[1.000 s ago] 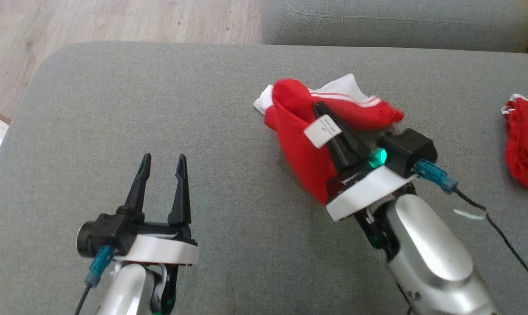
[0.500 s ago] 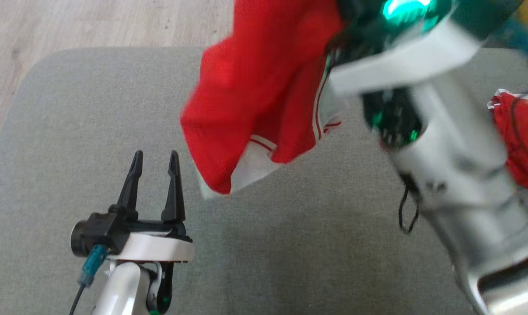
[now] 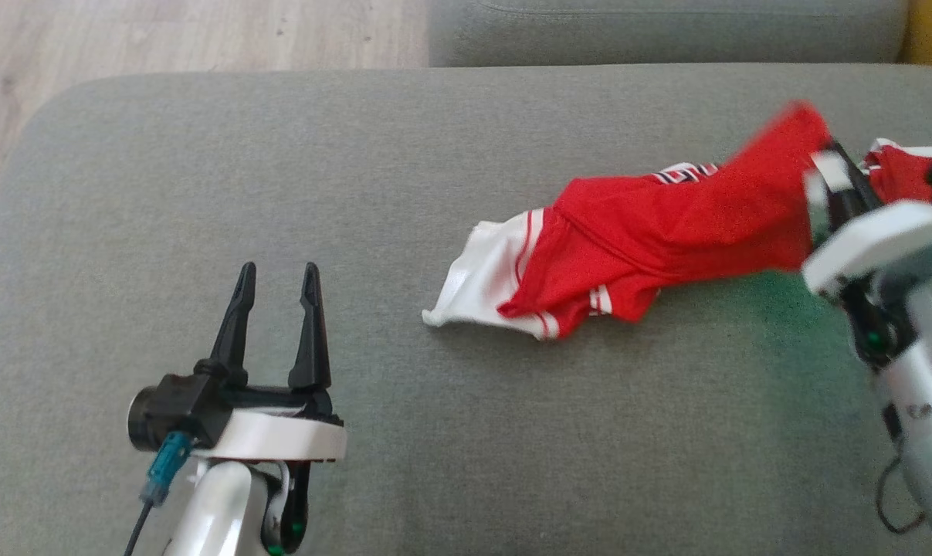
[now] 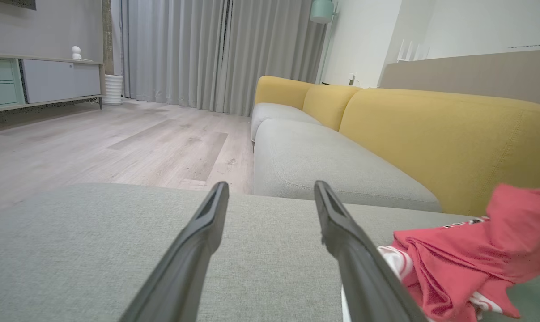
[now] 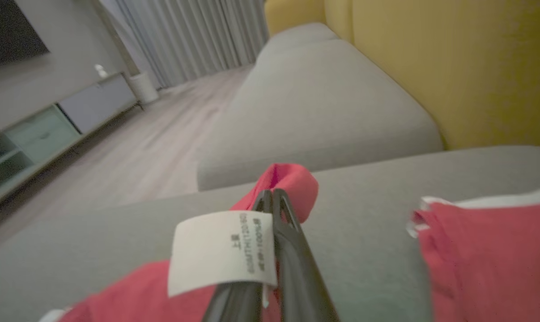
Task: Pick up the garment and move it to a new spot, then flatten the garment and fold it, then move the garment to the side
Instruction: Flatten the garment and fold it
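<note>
Swung down from mid-air, the red-and-white garment (image 3: 666, 232) now trails across the right of the grey sofa cushion (image 3: 280, 154); right gripper (image 5: 273, 197) clamps its labelled end; left gripper (image 3: 279, 270) waits wide, empty; flattening likely next.

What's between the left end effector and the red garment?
Nothing visible: only bare grey sofa cushion lies between the open left end effector and the red-and-white fabric garment.
</note>
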Available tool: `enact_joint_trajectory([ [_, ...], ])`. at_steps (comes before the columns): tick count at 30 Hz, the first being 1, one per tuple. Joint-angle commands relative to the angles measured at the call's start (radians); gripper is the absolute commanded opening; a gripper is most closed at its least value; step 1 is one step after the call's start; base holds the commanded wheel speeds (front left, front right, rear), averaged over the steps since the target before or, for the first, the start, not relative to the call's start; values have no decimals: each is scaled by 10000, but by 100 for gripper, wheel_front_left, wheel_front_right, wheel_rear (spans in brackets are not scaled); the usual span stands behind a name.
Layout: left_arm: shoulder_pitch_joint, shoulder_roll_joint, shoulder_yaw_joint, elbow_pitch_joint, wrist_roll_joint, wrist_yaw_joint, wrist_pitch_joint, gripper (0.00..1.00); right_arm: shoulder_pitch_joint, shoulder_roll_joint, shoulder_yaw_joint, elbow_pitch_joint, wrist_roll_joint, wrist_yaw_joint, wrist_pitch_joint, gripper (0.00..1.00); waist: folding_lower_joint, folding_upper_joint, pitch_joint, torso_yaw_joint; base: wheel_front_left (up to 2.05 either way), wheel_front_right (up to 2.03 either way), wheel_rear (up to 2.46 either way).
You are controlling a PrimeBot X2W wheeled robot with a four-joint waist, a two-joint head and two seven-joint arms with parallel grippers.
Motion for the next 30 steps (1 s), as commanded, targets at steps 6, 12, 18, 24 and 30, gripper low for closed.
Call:
enact_joint_trajectory([
  [6, -264, 24, 446, -266, 148, -46, -49, 100, -287, 333, -1493, 835, -2251, -7, -601, 100, 0, 0, -49, -499, 0, 0, 0],
  [12, -260, 24, 542, -286, 212, -77, -49, 100, 61, 1374, -1999, -185, -3565, -7, -1341, 100, 0, 0, -160, -804, 0, 0, 0],
  [18, -261, 24, 520, -352, 205, -82, -49, 100, 1808, 2389, -1764, -2843, -4111, -7, -1678, 100, 0, 0, -219, -1007, 0, 0, 0],
  [24, -197, 24, 405, -321, 175, -90, -49, 100, 3865, 2703, -1308, -4602, -4124, -7, -1734, 100, 0, 0, -214, -1026, 0, 0, 0],
  [30, -274, 24, 233, -254, 122, -123, -49, 100, 4305, 2738, -1047, -5201, -4300, -7, -1616, 100, 0, 0, -97, -807, 0, 0, 0],
])
